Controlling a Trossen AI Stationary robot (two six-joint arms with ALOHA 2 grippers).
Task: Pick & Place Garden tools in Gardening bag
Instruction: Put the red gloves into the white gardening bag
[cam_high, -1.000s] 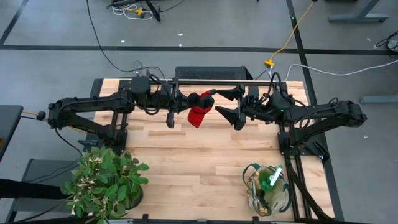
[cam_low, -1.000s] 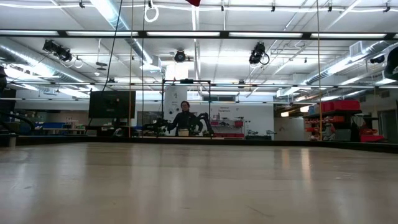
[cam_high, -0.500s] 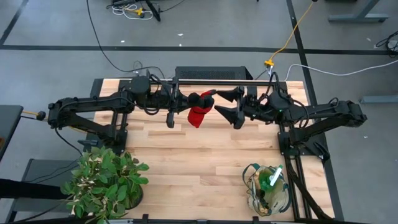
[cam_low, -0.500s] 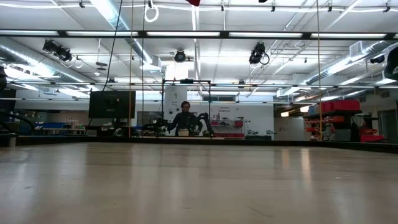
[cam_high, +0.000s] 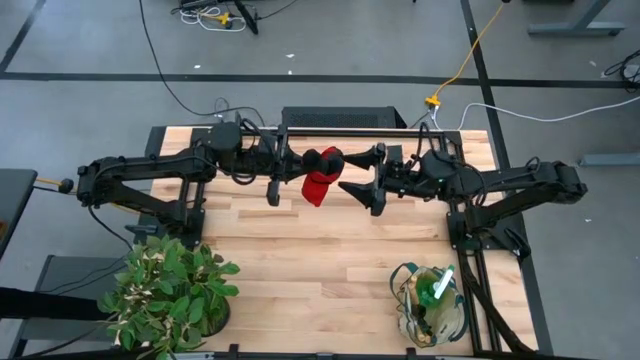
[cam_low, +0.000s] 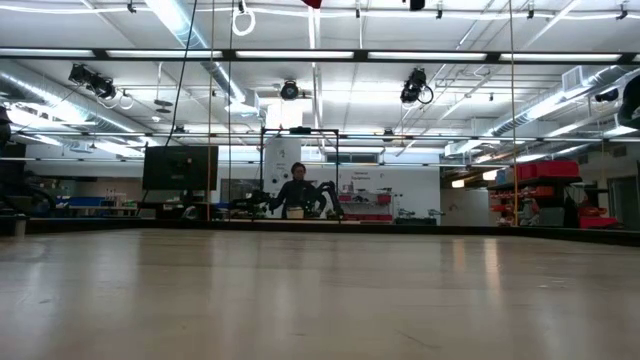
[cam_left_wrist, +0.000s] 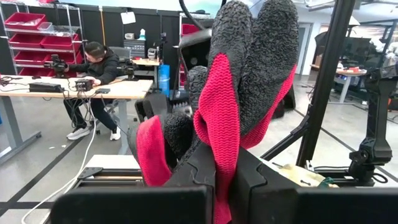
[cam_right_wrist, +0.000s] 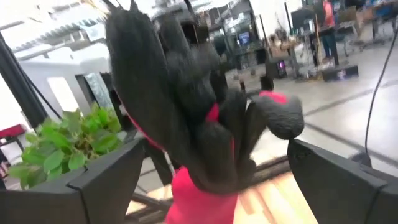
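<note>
- One red glove (cam_high: 320, 183) with dark fingers hangs above the far middle of the worktop (cam_high: 320, 260), pinched by the left gripper (cam_high: 296, 176).
- The right gripper (cam_high: 362, 176) faces the glove with fingers spread wide, just short of it.
- One gardening bag (cam_high: 432, 305) stands at the near right corner, one green-and-white item (cam_high: 441, 284) sticking out.
- One potted plant (cam_high: 168, 292) sits near left.

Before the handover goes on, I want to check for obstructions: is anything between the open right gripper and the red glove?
Nothing. In the high view, the right gripper faces the red glove across bare air, its fingers spread wide.
</note>
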